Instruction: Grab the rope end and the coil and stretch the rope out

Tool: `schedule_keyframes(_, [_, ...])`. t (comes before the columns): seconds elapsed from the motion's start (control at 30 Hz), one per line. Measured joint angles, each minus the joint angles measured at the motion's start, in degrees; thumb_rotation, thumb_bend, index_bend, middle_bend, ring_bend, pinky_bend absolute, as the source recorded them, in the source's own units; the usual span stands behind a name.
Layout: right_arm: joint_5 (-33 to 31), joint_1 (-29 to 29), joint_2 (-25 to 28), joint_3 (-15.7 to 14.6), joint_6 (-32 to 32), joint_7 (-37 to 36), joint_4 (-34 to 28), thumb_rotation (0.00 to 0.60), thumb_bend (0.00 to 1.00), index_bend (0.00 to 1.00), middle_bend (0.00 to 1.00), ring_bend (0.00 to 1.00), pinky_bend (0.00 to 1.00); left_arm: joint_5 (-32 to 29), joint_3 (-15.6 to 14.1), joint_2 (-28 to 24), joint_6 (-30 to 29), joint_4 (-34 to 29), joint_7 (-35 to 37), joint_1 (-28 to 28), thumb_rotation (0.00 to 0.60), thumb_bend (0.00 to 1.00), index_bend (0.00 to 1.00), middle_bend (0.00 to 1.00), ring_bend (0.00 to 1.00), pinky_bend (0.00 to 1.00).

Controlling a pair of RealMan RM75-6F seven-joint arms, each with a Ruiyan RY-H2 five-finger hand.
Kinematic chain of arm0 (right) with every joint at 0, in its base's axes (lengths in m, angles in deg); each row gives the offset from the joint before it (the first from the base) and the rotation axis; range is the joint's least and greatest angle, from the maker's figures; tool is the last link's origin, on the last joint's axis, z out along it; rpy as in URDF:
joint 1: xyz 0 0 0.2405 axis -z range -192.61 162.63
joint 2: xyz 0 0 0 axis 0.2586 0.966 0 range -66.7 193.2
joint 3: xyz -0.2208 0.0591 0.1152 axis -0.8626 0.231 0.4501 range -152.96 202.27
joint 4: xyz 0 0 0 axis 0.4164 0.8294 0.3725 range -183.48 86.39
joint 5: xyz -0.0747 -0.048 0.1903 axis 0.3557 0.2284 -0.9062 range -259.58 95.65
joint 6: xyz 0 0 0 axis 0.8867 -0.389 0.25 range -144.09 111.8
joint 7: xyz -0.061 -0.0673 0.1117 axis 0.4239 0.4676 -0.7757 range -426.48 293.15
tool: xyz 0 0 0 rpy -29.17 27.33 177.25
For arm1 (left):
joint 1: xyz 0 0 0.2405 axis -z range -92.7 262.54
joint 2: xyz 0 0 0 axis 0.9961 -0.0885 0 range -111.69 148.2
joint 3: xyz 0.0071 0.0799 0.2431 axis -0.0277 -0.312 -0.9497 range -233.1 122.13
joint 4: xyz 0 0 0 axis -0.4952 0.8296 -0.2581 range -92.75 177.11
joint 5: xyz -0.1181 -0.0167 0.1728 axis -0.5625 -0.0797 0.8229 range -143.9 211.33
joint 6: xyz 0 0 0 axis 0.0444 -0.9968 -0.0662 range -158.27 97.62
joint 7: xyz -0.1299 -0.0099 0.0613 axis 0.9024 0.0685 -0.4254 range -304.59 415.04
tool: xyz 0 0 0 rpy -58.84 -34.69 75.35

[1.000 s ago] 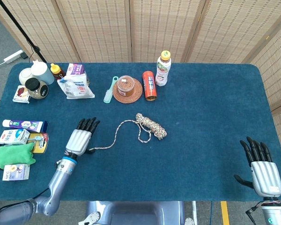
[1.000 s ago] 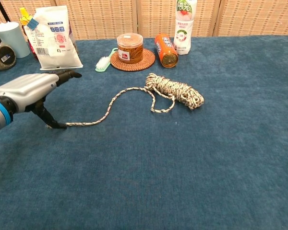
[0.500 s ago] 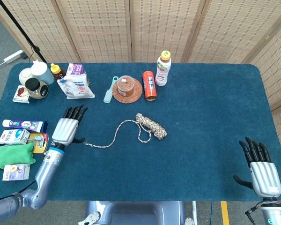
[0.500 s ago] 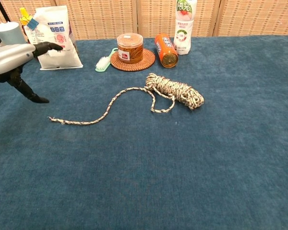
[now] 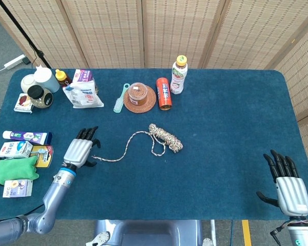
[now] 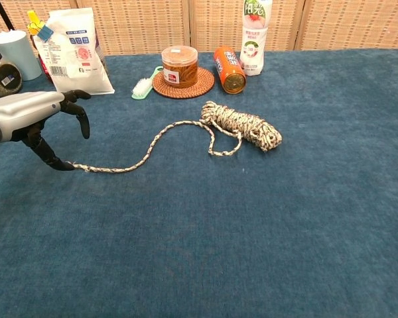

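Note:
The speckled rope lies on the blue table: its coil (image 5: pixel 167 137) (image 6: pixel 245 126) sits mid-table, and a loose strand curves left to the rope end (image 5: pixel 96 158) (image 6: pixel 81 167). My left hand (image 5: pixel 81 149) (image 6: pixel 32 118) hovers over that end. Its thumb tip reaches down to touch the end on the cloth, while the fingers (image 6: pixel 83 122) bend downward, still apart from the thumb. Nothing is pinched. My right hand (image 5: pixel 289 185) is far off at the table's front right corner, fingers spread and empty; the chest view does not show it.
Behind the coil stand a jar on a woven coaster (image 5: pixel 139 98) (image 6: pixel 182 83), an orange can (image 5: pixel 164 94) (image 6: pixel 229 69), a bottle (image 5: pixel 178 75) (image 6: pixel 255 36) and a brush (image 5: pixel 120 98). A white pouch (image 5: pixel 83 90) (image 6: pixel 73 53) is back left. Small packets and a green cloth (image 5: pixel 16 168) crowd the left edge.
The left hand swung out to the left, then returned to the rope end with its fingers now bent downward. The rope end lies slightly further back than before. The right hand stayed still.

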Motion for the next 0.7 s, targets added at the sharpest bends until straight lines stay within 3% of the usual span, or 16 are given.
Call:
schedule_keyframes(0.33, [-0.75,-0.38,0.25,0.11,-0.91,-1.08,0.18,0.600,0.00,0.00,0.00,0.00,0.00,-1.47,-1.40,2.93,-1.04,2.47,-0.37,0.42,0.600,0.20,0.54,0.00,0.00,0.00])
schedule_keyframes(0.5, [-0.56,-0.39,0.47,0.02,-0.87,-1.52,0.19,0.600,0.00,0.00,0.00,0.00,0.00,-1.67,-1.86,3.43,-1.30,2.68,-0.89,0.81,0.600,0.27,0.52,0.00,0.00,0.00])
schedule_keyframes(0.7, [-0.59,-0.37,0.66,0.02,-0.81,-1.92,0.13,0.600,0.00,0.00,0.00,0.00,0.00,-1.90,-2.36,3.90,-1.29,2.71,-0.95,1.11,0.600,0.28,0.50,0.00,0.00,0.00])
